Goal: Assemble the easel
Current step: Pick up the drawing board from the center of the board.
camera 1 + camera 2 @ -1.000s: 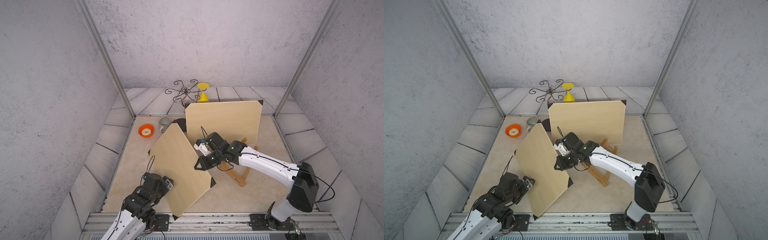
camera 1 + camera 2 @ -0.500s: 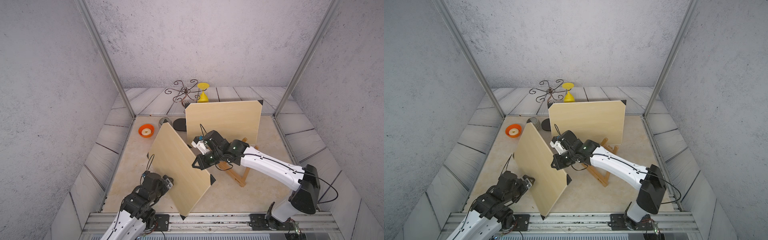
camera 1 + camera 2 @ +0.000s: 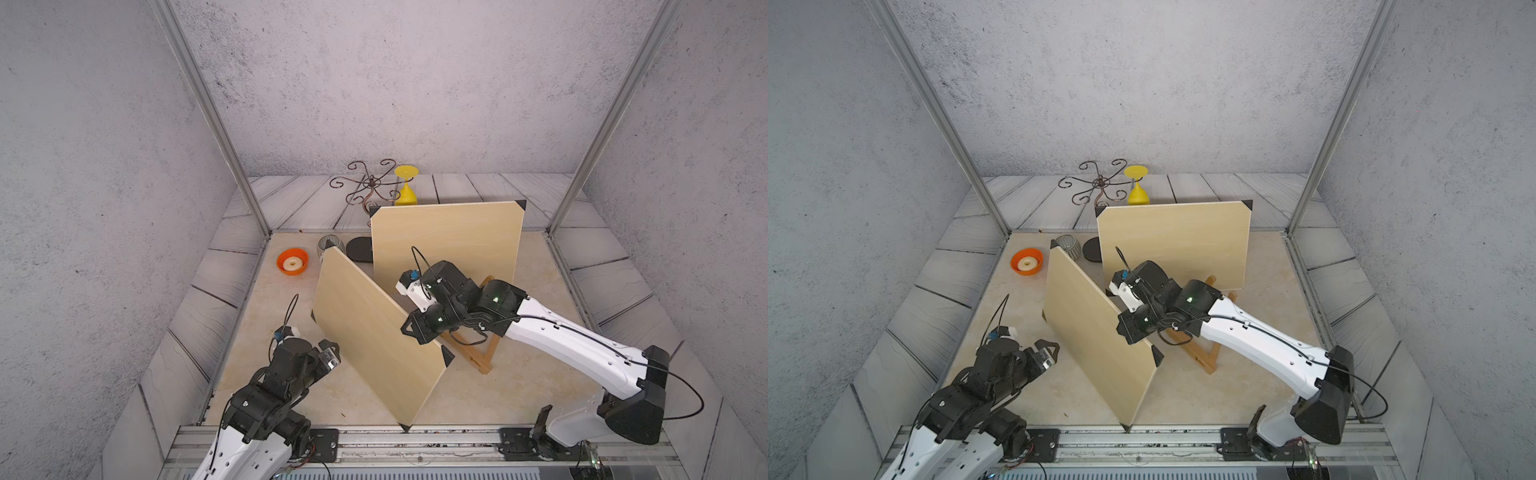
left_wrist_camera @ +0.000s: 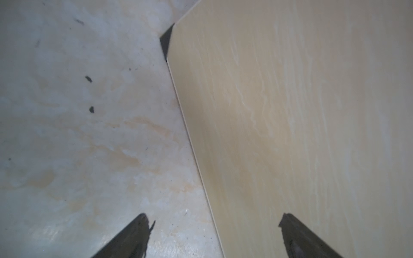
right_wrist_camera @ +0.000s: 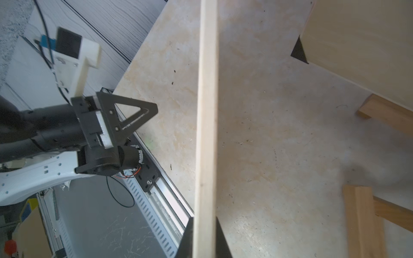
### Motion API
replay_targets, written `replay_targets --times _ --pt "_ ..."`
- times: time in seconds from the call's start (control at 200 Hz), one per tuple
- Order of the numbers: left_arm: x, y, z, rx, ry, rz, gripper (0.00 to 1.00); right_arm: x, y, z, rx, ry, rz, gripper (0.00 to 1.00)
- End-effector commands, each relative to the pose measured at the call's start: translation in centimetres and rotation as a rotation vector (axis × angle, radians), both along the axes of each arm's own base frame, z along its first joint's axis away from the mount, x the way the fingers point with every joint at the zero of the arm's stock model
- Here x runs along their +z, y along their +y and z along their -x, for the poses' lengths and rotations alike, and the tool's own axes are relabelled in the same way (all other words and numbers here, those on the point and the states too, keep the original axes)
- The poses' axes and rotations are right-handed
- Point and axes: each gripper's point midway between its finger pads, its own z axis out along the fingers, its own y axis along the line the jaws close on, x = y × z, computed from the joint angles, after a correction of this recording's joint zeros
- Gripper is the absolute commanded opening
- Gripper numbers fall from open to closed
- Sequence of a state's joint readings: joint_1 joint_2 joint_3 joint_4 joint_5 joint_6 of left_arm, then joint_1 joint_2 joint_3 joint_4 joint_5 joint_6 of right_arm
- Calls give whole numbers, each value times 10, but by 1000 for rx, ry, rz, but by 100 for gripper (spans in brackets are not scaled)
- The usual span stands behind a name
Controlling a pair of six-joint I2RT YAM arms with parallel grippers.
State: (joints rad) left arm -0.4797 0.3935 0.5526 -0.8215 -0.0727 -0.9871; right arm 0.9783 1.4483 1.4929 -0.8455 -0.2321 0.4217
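My right gripper [image 3: 415, 329] [image 3: 1128, 329] is shut on the upper edge of a light wooden board [image 3: 374, 332] [image 3: 1096, 332], which stands tilted with one black-capped corner down at the front rail. In the right wrist view the board's thin edge [image 5: 206, 111] runs between the closed jaws of that gripper [image 5: 204, 223]. My left gripper [image 3: 330, 354] [image 3: 1050, 351] [image 4: 213, 220] hangs open beside the board's left face [image 4: 290, 111], holding nothing. A second board [image 3: 444, 241] [image 3: 1173, 245] stands at the back on the wooden easel frame [image 3: 482, 361] [image 3: 1208, 357] [image 5: 362, 223].
An orange bowl [image 3: 292, 262], a grey cup [image 3: 326, 245] and a black disc [image 3: 359, 248] sit at the back left of the mat. A scrolled metal stand [image 3: 370, 187] and a yellow goblet [image 3: 406, 187] stand behind them. The metal rail [image 3: 415, 440] borders the front.
The right gripper has lifted the held board slightly rightward and turned it more edge-on; its lower corner has slid right along the front rail. The left arm has risen.
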Motion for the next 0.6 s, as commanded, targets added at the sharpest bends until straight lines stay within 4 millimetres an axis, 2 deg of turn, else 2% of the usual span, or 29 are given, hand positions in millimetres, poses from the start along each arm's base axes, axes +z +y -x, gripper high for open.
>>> replay_targets --times 0.0,0.205,0.595 --pt "24 7 -5 -42 -82 -97 93 89 -6 -2 42 -228 -194 0" --pt "64 2 -17 -103 -197 -143 89 105 -31 5 40 -271 -197 0" --pt "104 -14 -38 -174 -333 -168 85 124 -80 23 38 -316 -150 0"
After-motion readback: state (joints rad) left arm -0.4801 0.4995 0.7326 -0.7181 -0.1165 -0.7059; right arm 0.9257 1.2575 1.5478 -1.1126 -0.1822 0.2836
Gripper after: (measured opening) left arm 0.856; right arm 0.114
